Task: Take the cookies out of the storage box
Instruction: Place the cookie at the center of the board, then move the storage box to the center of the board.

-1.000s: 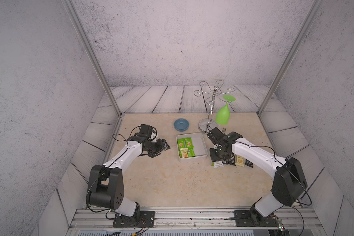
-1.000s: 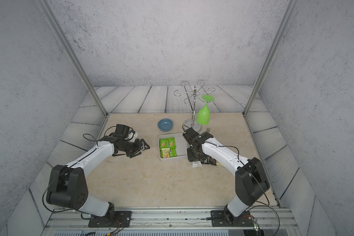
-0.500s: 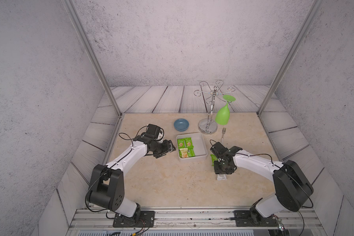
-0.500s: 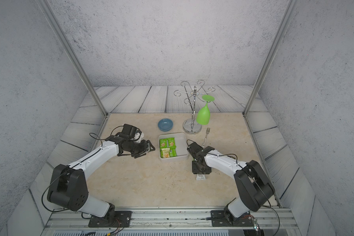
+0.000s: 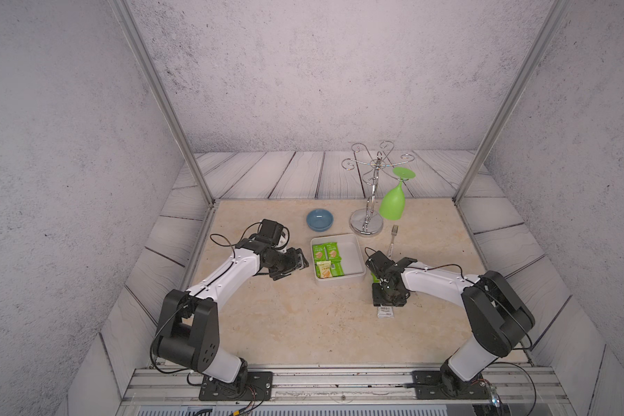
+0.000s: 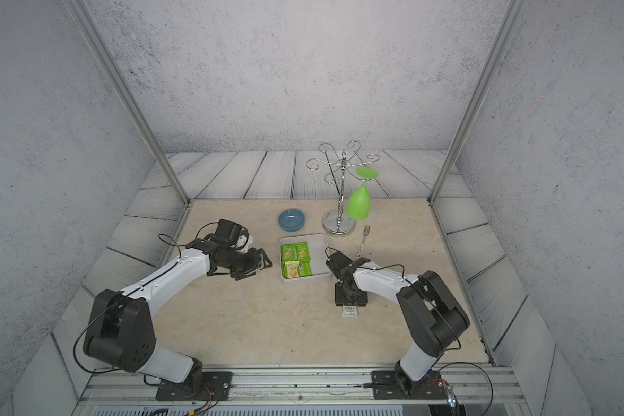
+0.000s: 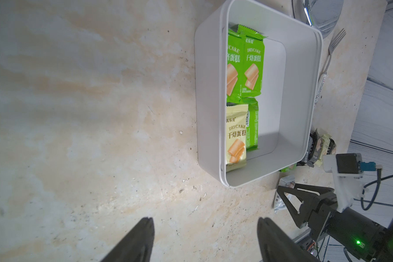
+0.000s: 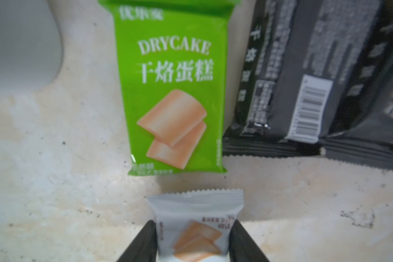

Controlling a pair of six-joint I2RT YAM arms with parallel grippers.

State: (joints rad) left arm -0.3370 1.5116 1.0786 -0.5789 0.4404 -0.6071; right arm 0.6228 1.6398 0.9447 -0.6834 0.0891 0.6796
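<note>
The white storage box [image 5: 351, 256] sits mid-table, also in a top view [image 6: 317, 260]. Along its left side lie several cookies [image 5: 326, 261], green and one cream, seen closer in the left wrist view [image 7: 245, 68]. My left gripper [image 7: 205, 224] is open and empty, just left of the box [image 7: 272, 90]. My right gripper [image 8: 193, 229] is low over the table, in front and to the right of the box. A white cookie packet [image 8: 195, 211] lies between its fingers. They stand at both its sides; whether they press it is unclear. A green packet [image 8: 173, 90] and black packets [image 8: 304, 90] lie beyond.
Behind the box are a blue bowl [image 5: 319, 219] and a metal glass rack [image 5: 366, 225] with a green glass [image 5: 392, 205] hanging upside down. A fork [image 5: 393, 237] lies to the right of the box. Metal frame posts stand at the back corners.
My right arm carried the white packet from beside the box toward the front and set it low on the table. My left gripper moved right, closer to the box.
</note>
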